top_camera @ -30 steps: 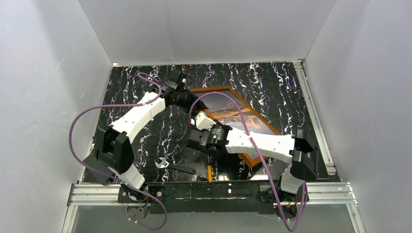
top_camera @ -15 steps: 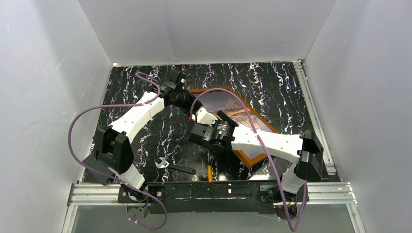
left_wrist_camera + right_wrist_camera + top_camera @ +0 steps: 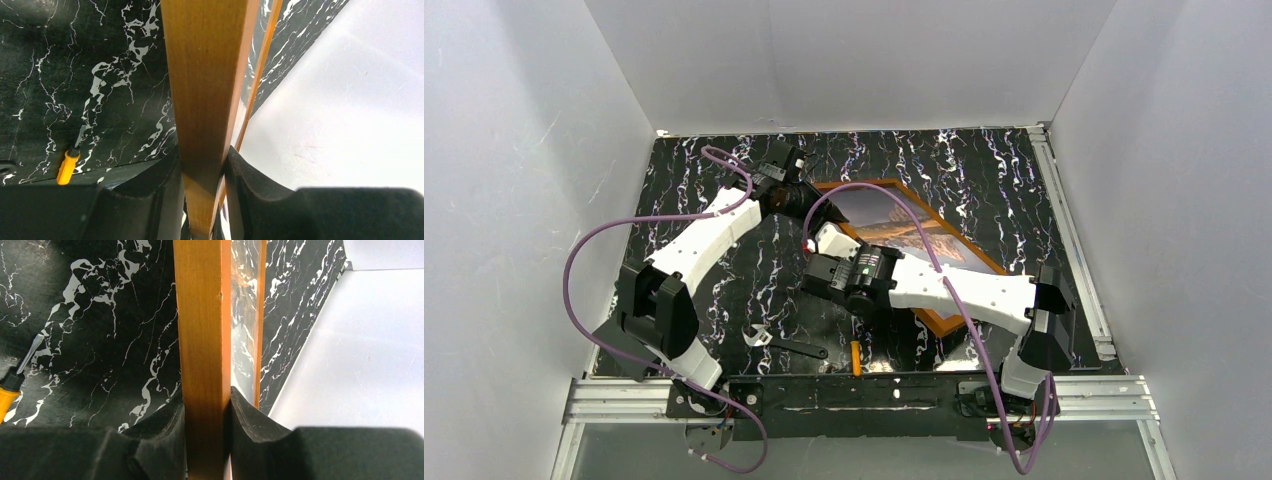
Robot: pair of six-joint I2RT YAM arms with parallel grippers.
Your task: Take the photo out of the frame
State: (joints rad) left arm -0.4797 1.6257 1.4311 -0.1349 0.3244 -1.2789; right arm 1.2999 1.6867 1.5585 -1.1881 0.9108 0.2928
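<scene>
Picture frame gripped by two robot arms: the frame [image 3: 941, 327] is being held right of centre in the overhead view, against the black marbled table [image 3: 1014, 170], its long sides running diagonally from upper left to lower right; the photo [image 3: 894, 222] is being shown inside the wooden border, brown mountains under a grey sky facing up. The frame's upper-left corner is being gripped by the left gripper [image 3: 202, 167]; in the left wrist view the wood of the frame is being pinched between the two black fingers [image 3: 150, 195], both pressed against it. The frame's left-hand edge, just below that corner, is being clamped by the right gripper [image 3: 206, 410]; in the right wrist view its pads [image 3: 250, 425] are being pressed flat on either side of the wood. Whether the frame is being lifted off the table or is resting on it cannot be told. A wrench [image 3: 784, 343] and an orange-handled screwdriver [image 3: 856, 357] are lying near the bottom edge of the overhead view, below the right wrist, apart from the frame and from each other; the table is being enclosed on three sides by white walls [image 3: 854, 60].
</scene>
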